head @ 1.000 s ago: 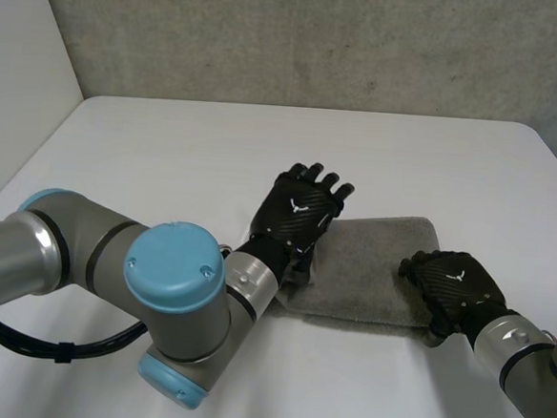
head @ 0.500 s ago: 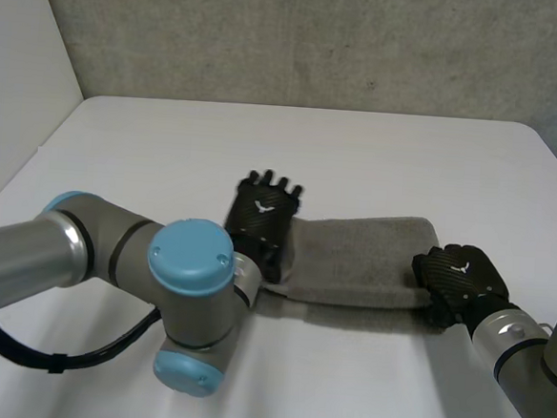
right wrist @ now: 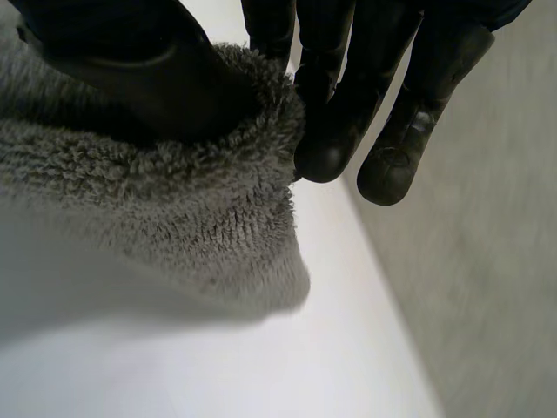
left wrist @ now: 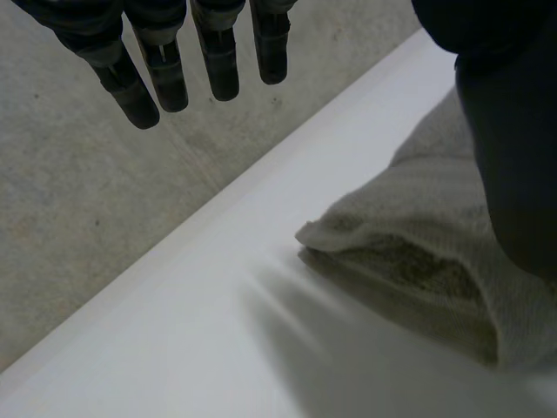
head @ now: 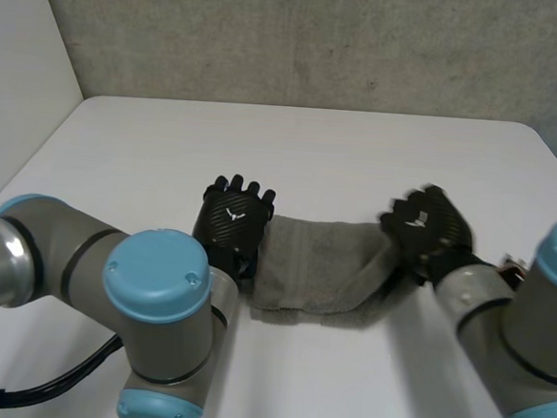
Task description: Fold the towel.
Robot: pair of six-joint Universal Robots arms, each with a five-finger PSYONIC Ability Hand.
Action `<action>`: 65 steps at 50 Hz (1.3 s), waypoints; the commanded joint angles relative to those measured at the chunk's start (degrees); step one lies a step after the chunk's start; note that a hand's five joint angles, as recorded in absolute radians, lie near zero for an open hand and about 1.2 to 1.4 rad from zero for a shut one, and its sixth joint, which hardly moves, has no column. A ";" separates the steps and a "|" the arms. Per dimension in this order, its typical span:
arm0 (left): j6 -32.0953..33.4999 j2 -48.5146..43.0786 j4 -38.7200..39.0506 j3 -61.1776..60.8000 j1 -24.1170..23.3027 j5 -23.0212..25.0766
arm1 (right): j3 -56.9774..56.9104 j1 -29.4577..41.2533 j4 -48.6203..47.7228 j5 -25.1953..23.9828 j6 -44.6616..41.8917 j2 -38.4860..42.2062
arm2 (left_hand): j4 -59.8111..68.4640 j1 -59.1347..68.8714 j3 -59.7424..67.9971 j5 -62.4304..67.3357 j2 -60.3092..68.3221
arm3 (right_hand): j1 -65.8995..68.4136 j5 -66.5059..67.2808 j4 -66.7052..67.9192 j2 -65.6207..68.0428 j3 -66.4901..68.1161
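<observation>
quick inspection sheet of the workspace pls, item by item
surface: white table
job's things: grey towel, bunched between the two hands, its right end raised off the table
clutter: nothing seen
grippers: left robot hand open, fingers straight, at the towel's left end; right robot hand pinching the towel's right end between thumb and fingers
cables: no stray ones seen
surroundings: grey concrete wall behind the table

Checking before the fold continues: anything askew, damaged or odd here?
Nothing spilled or damaged. The grey terry towel lies rumpled, not flat: the right hand pinches its right end up off the white table, while the left hand, fingers straight, sits at its left end.
</observation>
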 commanded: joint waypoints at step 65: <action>-17.49 2.13 -9.15 3.62 6.66 16.96 | -12.70 -2.03 8.35 0.45 40.56 5.90 | -2.45 -2.66 -1.82 -12.09 -2.31 | -65.70 -66.69 -66.91 -63.56 -66.96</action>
